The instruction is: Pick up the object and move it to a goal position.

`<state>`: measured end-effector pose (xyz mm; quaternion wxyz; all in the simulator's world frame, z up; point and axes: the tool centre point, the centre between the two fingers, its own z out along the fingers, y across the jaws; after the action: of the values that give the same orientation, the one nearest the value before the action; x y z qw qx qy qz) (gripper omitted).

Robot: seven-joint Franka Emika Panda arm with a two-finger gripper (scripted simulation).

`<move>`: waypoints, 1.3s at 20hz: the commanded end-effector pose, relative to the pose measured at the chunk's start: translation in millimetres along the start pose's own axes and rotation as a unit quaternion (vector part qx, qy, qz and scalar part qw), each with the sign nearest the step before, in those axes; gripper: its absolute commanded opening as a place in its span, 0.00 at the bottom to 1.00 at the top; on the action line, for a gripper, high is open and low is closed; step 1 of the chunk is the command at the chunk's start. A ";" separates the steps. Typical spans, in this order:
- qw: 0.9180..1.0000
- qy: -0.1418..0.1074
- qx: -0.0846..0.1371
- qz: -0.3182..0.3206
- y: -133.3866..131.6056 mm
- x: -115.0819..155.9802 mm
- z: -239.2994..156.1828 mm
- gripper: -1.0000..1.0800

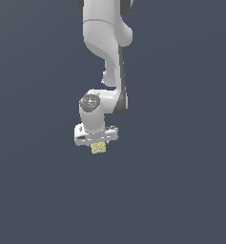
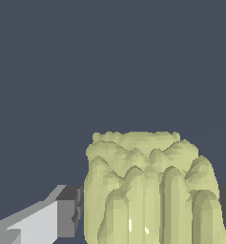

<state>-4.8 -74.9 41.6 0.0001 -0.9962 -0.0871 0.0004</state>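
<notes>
in the wrist view one finger (image 2: 62, 212) presses the near side of the chunk (image 2: 148, 190) and a dark pad edge shows at its far side, so the gripper (image 1: 97, 143) pinches it, the chunk hanging directly beneath, no goal mark visible.

The white arm (image 1: 107, 43) comes down from the top of the exterior view, bends at the wrist, and ends in a gripper (image 1: 98, 147) pointing straight down. Its jaws are closed on the object (image 1: 98, 148), which shows just below the gripper's body. In the wrist view one finger (image 2: 62, 212) presses the object's side and the other shows only at the frame edge.
</notes>
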 end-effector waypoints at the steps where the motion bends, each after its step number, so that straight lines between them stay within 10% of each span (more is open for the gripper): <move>1: 1.000 0.000 0.000 0.000 0.2 0.5 0.8 0.00; 26: 1.000 0.001 0.000 0.000 30.7 -20.2 -69.0 0.00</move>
<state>-16.8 -102.6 97.9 0.0000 -0.9962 -0.0868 -0.0001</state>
